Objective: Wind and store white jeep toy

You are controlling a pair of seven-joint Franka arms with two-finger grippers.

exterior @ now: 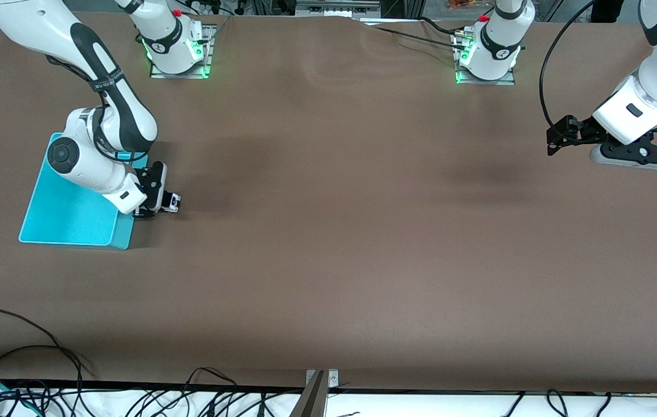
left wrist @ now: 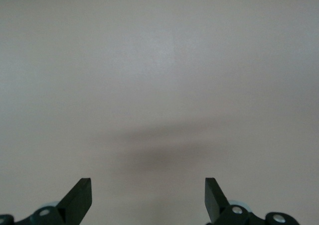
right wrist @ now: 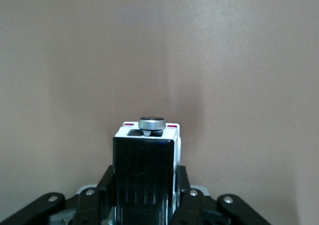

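Jeep, the white jeep toy, sits clamped in my right tool low on the tabletop beside the cyan bin, presumably for winding; left tool waits open, empty.

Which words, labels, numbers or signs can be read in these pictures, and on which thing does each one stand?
None can be read.
Round marks on the white arm bases: too small to read.
Strap around the right arm's black-and-white link: print too small to read.
Small white jeep toy with black roof: no text shows.
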